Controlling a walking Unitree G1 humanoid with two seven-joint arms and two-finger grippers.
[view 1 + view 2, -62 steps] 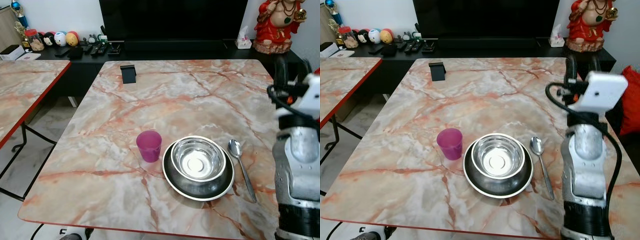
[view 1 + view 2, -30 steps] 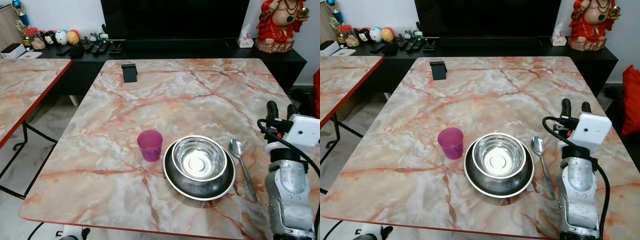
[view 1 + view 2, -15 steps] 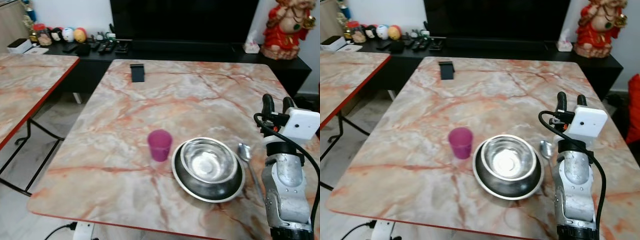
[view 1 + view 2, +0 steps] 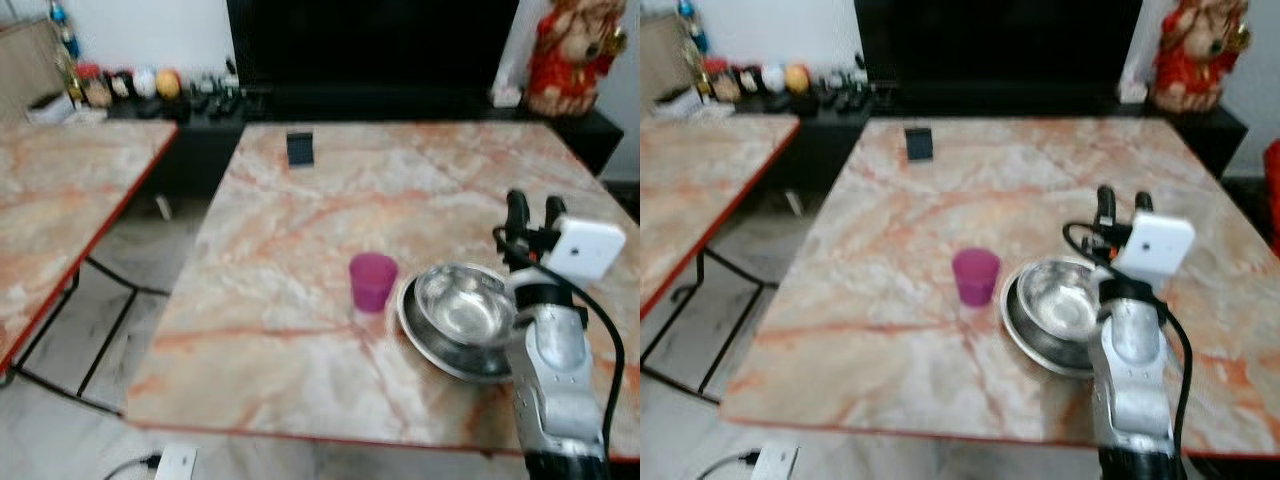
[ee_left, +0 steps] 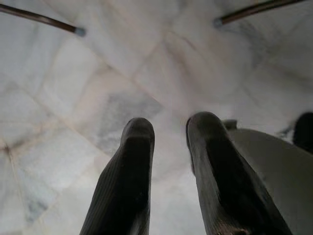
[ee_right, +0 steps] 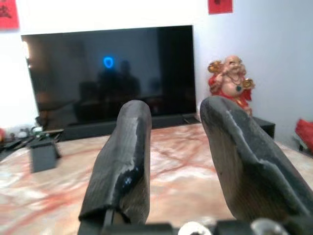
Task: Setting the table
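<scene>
Magenta plastic cup (image 4: 373, 281) is being kept just left of nested steel bowls (image 4: 462, 312); right end effector (image 4: 530, 212), parted, empty, is being held beside them.

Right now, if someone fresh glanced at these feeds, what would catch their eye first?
Probably the right arm, raised at the table's near right edge, its right gripper open and empty, pointing forward just right of the steel bowl, which sits in a steel plate. Next, the purple cup standing just left of the plate on the marble table, and the red figurine at the back right.
</scene>
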